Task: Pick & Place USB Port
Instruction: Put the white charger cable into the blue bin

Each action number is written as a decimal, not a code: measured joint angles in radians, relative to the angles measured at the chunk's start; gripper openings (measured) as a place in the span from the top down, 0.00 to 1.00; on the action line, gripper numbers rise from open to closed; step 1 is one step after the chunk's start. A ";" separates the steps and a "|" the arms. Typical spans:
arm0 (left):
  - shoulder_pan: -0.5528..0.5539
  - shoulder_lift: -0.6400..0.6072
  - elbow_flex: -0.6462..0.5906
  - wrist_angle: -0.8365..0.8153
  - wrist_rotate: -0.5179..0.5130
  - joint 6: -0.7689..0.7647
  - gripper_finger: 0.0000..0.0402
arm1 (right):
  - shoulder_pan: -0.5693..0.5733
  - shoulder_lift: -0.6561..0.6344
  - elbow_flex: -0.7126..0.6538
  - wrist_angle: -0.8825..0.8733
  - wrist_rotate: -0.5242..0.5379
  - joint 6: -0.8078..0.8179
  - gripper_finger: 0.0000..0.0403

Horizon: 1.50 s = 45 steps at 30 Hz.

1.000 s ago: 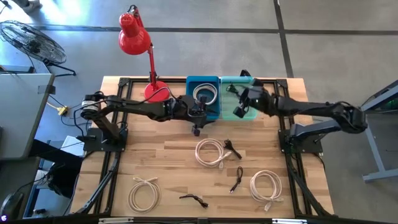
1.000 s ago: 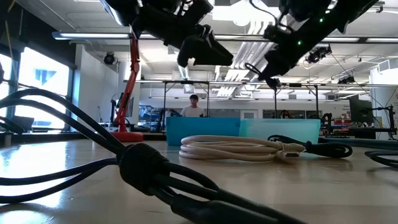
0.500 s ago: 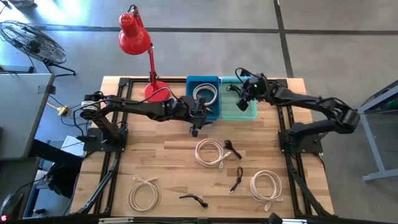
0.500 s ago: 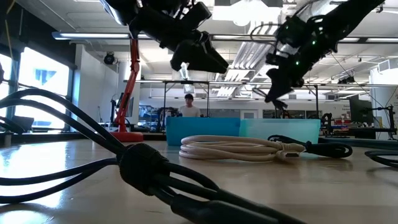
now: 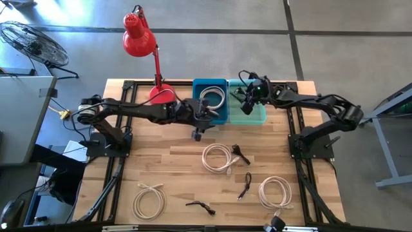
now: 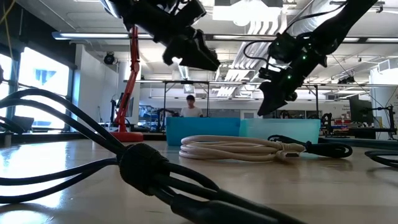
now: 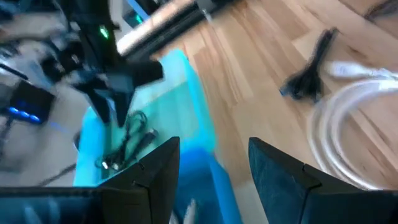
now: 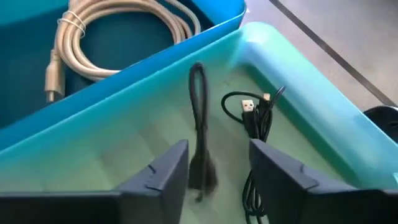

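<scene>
A black USB cable shows blurred between the open fingers of my right gripper, inside the teal bin. A second black cable lies on that bin's floor. In the high view my right gripper hovers over the teal bin. My left gripper hangs open and empty above the table, just near of the blue bin. That bin holds a white coil. My right gripper has the blurred black cable between its open fingers, which point down into the teal bin. I cannot tell whether either finger touches it.
On the table lie a white coil, black cables, and white coils. A red lamp stands at the far edge, left of the bins. A person is in the room behind.
My right gripper has moved toward the table's far edge and down over the teal bin. My left gripper has shifted a little toward the table's left edge.
</scene>
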 joint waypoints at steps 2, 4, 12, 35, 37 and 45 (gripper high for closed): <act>0.000 -0.014 0.000 -0.022 -0.006 -0.009 0.54 | 0.000 -0.010 0.000 0.006 0.000 0.000 0.54; 0.000 -0.037 -0.001 -0.089 -0.009 -0.016 0.54 | 0.001 -0.023 0.000 0.014 0.000 -0.002 0.52; 0.000 -0.097 -0.001 -0.288 -0.010 -0.045 0.54 | 0.050 -0.114 0.000 0.038 -0.171 -0.047 0.50; -0.276 -0.173 -0.001 -0.996 0.283 -0.352 0.54 | 0.470 -0.426 0.000 0.029 -0.501 -0.107 0.49; -0.329 -0.173 -0.002 -1.007 0.294 -0.426 0.54 | 0.497 -0.422 0.000 0.026 -0.450 -0.108 0.49; -0.547 -0.172 -0.037 -0.881 0.235 -0.825 0.54 | 0.565 -0.419 0.000 0.026 -0.333 -0.163 0.49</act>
